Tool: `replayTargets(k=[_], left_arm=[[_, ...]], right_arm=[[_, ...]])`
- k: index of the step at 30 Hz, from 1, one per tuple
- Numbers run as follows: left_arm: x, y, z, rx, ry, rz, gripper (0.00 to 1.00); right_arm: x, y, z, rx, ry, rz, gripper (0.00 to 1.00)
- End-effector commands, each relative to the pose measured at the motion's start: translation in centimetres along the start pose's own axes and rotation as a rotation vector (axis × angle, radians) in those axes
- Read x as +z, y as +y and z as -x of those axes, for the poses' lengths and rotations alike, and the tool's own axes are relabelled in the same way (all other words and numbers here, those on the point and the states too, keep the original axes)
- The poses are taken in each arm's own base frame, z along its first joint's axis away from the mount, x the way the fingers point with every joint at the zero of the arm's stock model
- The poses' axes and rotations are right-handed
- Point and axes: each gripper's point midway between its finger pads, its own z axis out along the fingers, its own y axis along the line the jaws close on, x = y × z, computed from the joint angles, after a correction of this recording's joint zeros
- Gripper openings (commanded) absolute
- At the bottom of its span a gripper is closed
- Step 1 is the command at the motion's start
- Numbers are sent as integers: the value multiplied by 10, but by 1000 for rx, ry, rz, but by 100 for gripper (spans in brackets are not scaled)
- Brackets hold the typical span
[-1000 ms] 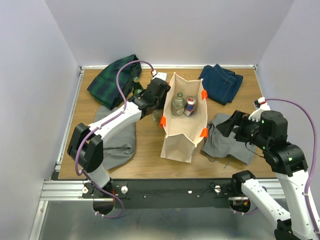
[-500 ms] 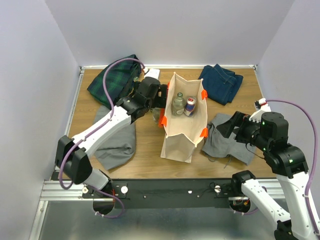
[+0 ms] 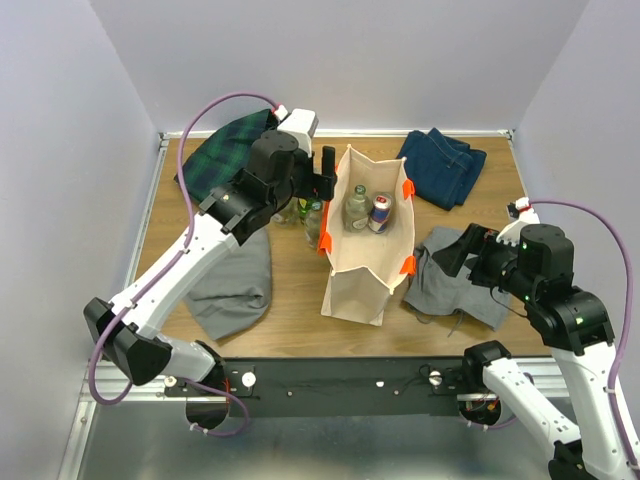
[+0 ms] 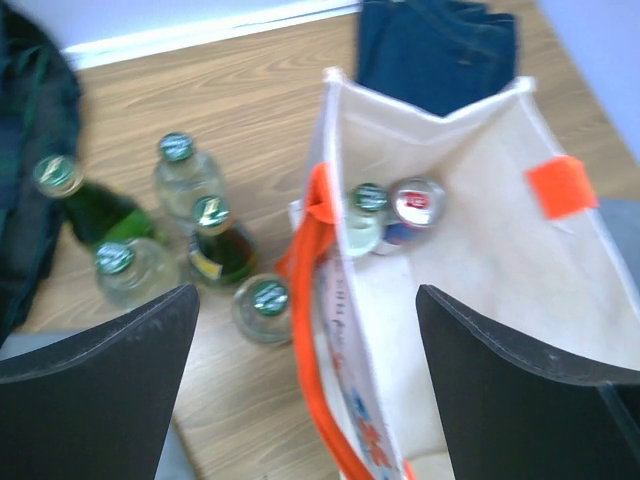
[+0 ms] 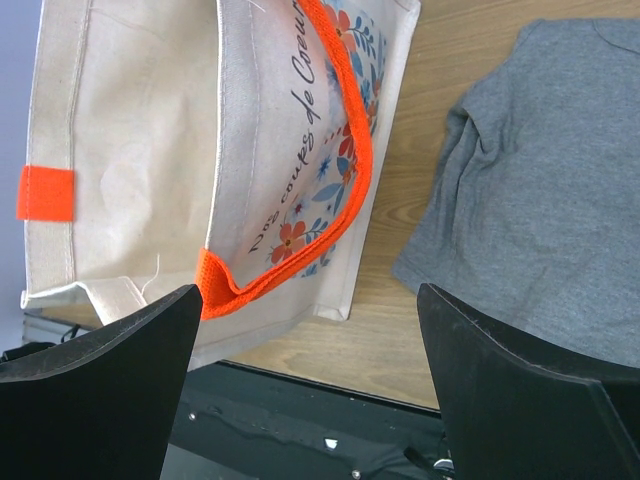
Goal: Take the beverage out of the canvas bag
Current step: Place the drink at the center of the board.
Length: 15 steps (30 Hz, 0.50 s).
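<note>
Worktop (image 3: 290, 290) of brown wood carries everything we see, and the canvas bag (image 3: 360, 275) stands upright near its middle, mouth open. Left of the bag lie a grey cloth (image 3: 235, 285) and, farther back, a plaid cloth (image 3: 225, 160). Right of it lie another grey cloth (image 3: 445, 290) and folded jeans (image 3: 445, 165). The left gripper (image 4: 307, 300) hovers above the bag's left rim, fingers spread wide and empty. The right gripper (image 5: 310, 295) hangs right of the bag, fingers likewise spread and empty. Five bottles (image 4: 215, 250) stand just left of the bag. Inside it we see a clear bottle (image 4: 367, 205) just beside a can (image 4: 415, 200).
</note>
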Motion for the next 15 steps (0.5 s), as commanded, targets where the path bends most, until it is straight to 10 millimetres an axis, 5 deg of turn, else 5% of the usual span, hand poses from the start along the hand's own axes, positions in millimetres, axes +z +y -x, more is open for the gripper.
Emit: replayTargets(k=[1,15], left_arm=[[-16,-37,13,32,8,-200,99],[-14,-113,-10,157,145,-431,99]], right_arm=[[-2,-3,-5,2,3,-8,97],[3,-2,-4,2,10,-5,98]])
